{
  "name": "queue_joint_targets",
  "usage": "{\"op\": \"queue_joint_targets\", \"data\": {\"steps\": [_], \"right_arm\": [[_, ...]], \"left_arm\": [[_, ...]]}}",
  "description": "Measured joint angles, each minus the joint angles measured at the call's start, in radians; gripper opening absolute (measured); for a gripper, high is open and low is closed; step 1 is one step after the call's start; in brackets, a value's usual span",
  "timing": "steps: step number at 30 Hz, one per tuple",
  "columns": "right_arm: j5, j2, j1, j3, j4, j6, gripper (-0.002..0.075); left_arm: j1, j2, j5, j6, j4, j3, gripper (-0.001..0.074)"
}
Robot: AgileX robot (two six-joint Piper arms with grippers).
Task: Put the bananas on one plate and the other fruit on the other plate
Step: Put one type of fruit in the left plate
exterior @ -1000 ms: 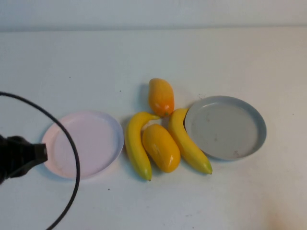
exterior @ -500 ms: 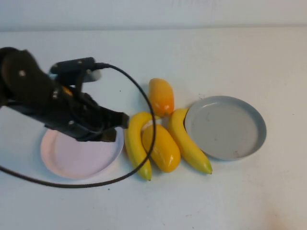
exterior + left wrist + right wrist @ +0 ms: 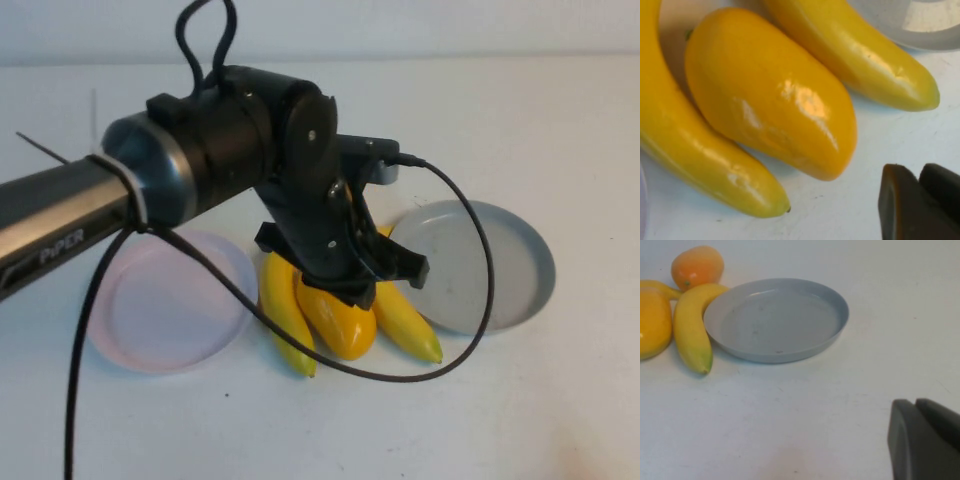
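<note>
Over the middle of the table the left gripper (image 3: 920, 200) hangs just above the fruit pile, its fingers close together and holding nothing. Right below it lies one mango (image 3: 338, 318), wedged between two bananas (image 3: 283, 318) and touching both; the second mango (image 3: 696, 265) sits just beyond, at the far end of the pile. Neither plate has anything on it yet: the pink plate (image 3: 165, 310) waits to the left, the grey plate (image 3: 520, 265) to the right, with a banana's curve hugging its rim. For a clean pick, I'd say the jaws must open wide and come down across the mango's plump middle, not its glossy tapered end, and lift straight up so the bananas don't roll. The right gripper (image 3: 925, 440) is parked near the table's right side, closed and empty.
</note>
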Motion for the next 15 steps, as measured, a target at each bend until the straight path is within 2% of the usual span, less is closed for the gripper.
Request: {"op": "queue_joint_targets", "data": {"steps": [1, 3, 8, 11, 15], "right_arm": [[0.0, 0.0, 0.0, 0.0, 0.0, 0.0, -0.0017], [0.0, 0.0, 0.0, 0.0, 0.0, 0.0, -0.0017], [0.0, 0.0, 0.0, 0.0, 0.0, 0.0, -0.0017], [0.0, 0.0, 0.0, 0.0, 0.0, 0.0, -0.0017], [0.0, 0.0, 0.0, 0.0, 0.0, 0.0, -0.0017]], "left_arm": [[-0.006, 0.012, 0.012, 0.005, 0.002, -0.019, 0.0067], [-0.009, 0.032, 0.03, 0.012, 0.002, -0.049, 0.0176], [-0.009, 0.075, 0.029, -0.034, 0.009, -0.069, 0.057], [-0.009, 0.086, 0.009, -0.134, 0.042, -0.069, 0.0657], [-0.009, 0.096, -0.017, -0.203, 0.097, -0.069, 0.0668]]}}
